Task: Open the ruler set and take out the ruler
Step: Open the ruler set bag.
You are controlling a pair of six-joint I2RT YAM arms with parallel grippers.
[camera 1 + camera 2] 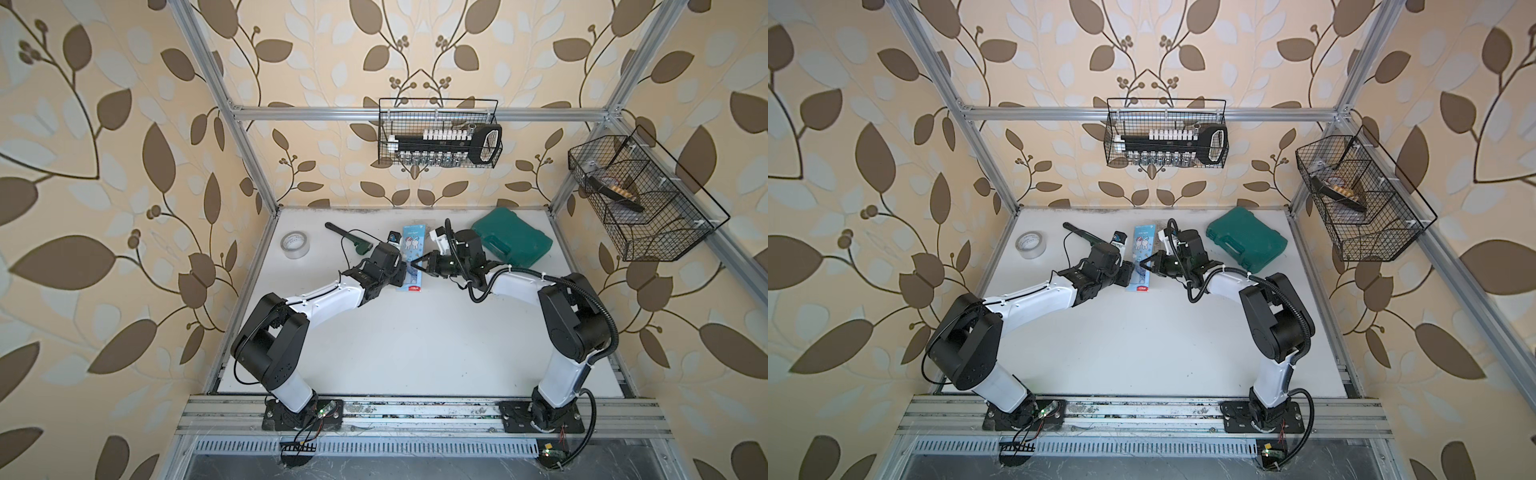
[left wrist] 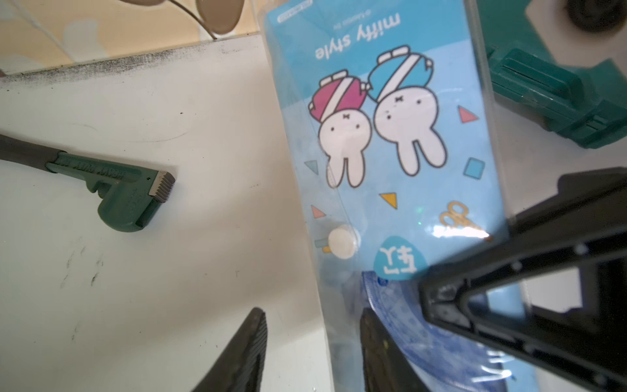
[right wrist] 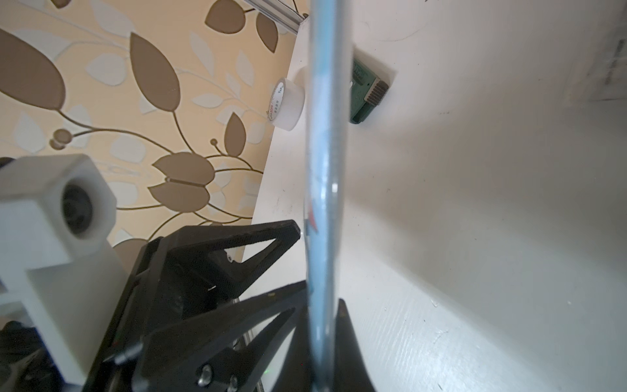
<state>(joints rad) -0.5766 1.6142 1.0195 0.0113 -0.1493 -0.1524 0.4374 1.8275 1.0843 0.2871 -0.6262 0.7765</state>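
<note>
Over the far half of the white desk (image 1: pixel 395 345), the ruler set (image 2: pixel 390 142) is pinched by the closed right pincer (image 3: pixel 322 302); the open left pincer (image 2: pixel 312 315) is set astride its free edge. It could be slipped loose by an uneven pull. Behind, tape (image 1: pixel 296 254), wrench (image 2: pixel 129 193) and green case (image 1: pixel 513 241) are spread; leafy wallpaper (image 1: pixel 332 54) beyond.

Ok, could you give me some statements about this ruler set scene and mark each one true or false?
1. The right gripper is shut on the ruler set. True.
2. The tape roll lies on the green case. False: the tape roll stands on the table, far from the green case.
3. The left gripper has its jaws apart. True.
4. The left gripper holds the wrench. False: the wrench lies alone on the table.
5. The ruler set is empty. False: a blue piece shows inside it.
</note>
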